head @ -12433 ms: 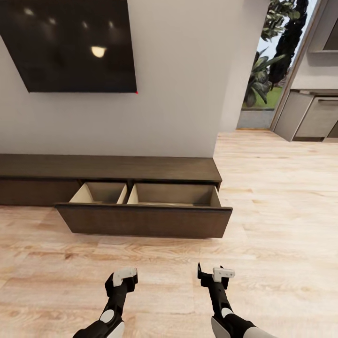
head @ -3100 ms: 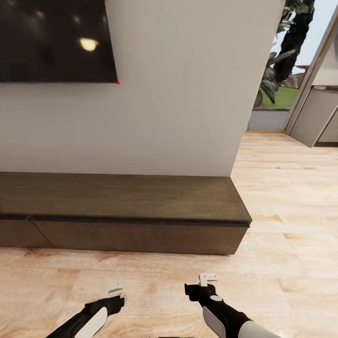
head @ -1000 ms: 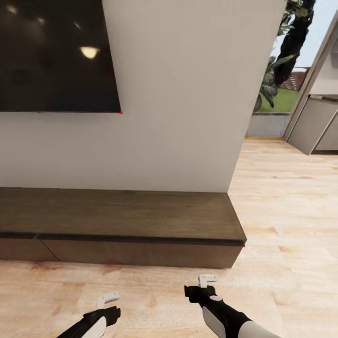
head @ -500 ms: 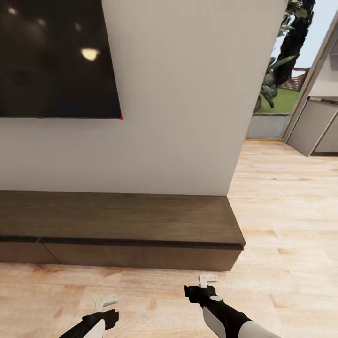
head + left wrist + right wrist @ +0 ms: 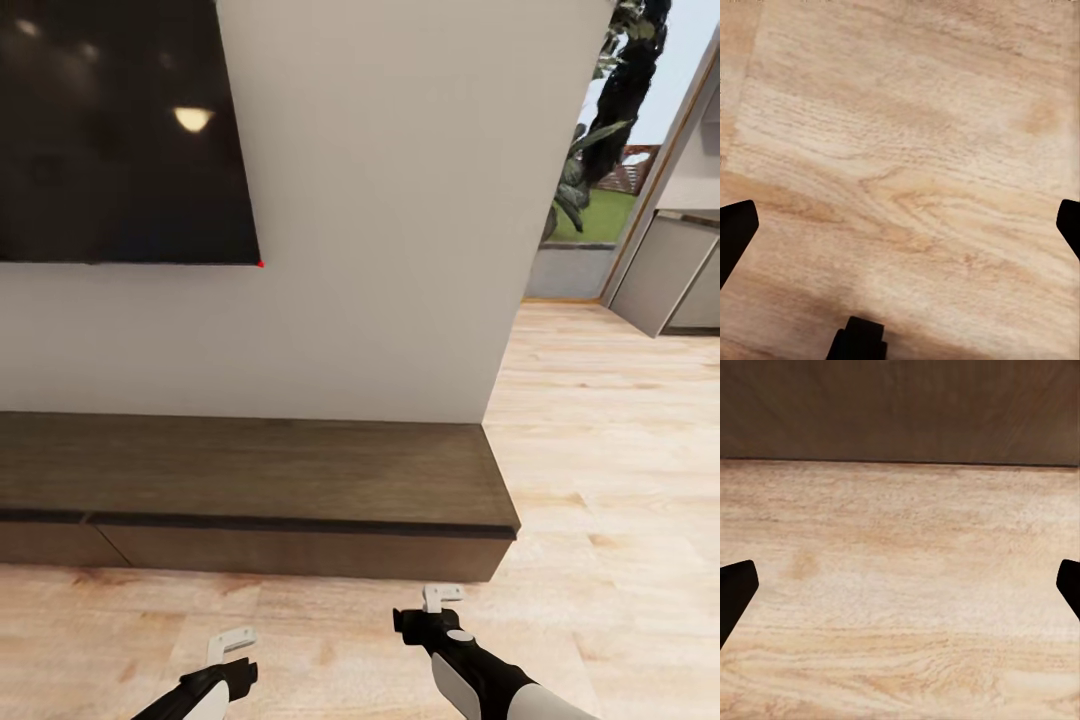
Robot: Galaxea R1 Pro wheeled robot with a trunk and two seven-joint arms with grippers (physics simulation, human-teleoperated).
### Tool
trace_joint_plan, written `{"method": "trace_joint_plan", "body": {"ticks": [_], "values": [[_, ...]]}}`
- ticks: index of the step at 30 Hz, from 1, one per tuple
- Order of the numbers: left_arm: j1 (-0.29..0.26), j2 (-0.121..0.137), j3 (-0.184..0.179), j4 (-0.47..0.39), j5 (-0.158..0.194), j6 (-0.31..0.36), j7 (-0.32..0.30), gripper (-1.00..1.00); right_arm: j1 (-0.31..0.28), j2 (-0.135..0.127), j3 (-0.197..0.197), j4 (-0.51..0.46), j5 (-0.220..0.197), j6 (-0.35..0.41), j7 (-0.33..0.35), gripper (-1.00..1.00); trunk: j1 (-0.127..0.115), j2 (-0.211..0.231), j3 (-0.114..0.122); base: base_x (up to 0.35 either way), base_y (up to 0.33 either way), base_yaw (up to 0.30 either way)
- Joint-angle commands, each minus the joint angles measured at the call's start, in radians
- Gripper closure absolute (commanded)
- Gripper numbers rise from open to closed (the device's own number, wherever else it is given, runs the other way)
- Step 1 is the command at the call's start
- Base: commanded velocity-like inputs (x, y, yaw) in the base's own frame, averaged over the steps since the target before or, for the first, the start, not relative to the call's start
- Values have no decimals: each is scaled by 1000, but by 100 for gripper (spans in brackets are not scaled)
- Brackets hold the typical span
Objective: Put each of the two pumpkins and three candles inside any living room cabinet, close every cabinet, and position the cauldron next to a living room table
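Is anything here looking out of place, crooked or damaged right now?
Nothing stands out. The cabinet sits flush against the wall with its drawer fronts shut and level. The floor shows no spills or marks. The left tool and right tool are both open and hold nothing.

Pale wood-plank floor (image 5: 600, 470) runs from 6 o'clock in the head view up to about 2 o'clock, where it continues through a doorway. Standing directly on it, from 9 o'clock across to the centre, is the long low dark brown cabinet (image 5: 300, 470), its drawer fronts flush and its top bare. The right wrist view shows the same floor (image 5: 900, 600) meeting the cabinet's dark front (image 5: 900, 409).
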Motion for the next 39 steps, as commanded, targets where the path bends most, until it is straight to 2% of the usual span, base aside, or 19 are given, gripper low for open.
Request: {"method": "trace_joint_plan", "body": {"ticks": [1, 14, 20, 22, 24, 26, 29, 31, 33, 37, 39], "values": [[-1, 1, -7, -3, 6, 3, 8, -100, -1, 0, 8, -1, -9, -3, -6, -100, -4, 7, 2, 0, 0, 0], [-1, 1, -8, -2, 6, 3, 8, -100, -1, 0, 10, 2, -8, -15, -10, -100, -54, 98, 43, 0, 0, 0], [-1, 0, -8, 34, 5, 1, 8, -100, 0, -7, 9, 13, -12, -21, -8, -100, -77, 140, 62, 0, 0, 0], [-1, 0, -8, 62, 7, -11, 8, -100, 1, -8, 9, 21, -12, -22, -6, -100, -85, 154, 68, 0, 0, 0], [-1, -2, -10, 115, 10, -52, 6, -100, 3, -7, 9, 42, -12, -31, -5, -100, -92, 168, 74, 0, 0, 0], [-1, -13, -11, 179, 10, -102, 4, -100, 7, -4, 9, 103, -12, -79, -6, -100, -100, 182, 81, 0, 0, 0], [0, -45, -14, 274, 2, -142, 2, -100, 13, -2, 9, 216, -13, -178, -9, -100, -111, 203, 90, 0, 0, 0], [1, -56, -15, 322, 0, -174, 2, -100, 33, -2, 8, 259, -17, -217, -9, -100, -119, 217, 96, 0, 0, 0], [3, -60, -15, 346, 0, -203, 2, -100, 56, -2, 8, 275, -36, -236, -8, -100, -127, 231, 103, 0, 0, 0], [37, -64, -15, 369, -1, -247, 2, -100, 123, -4, 7, 296, -147, -308, -8, -100, -142, 259, 115, 0, 0, 0], [52, -64, -15, 371, -1, -251, 2, -100, 146, -5, 7, 299, -170, -323, -8, -100, -150, 273, 121, 0, 0, 0]]}}
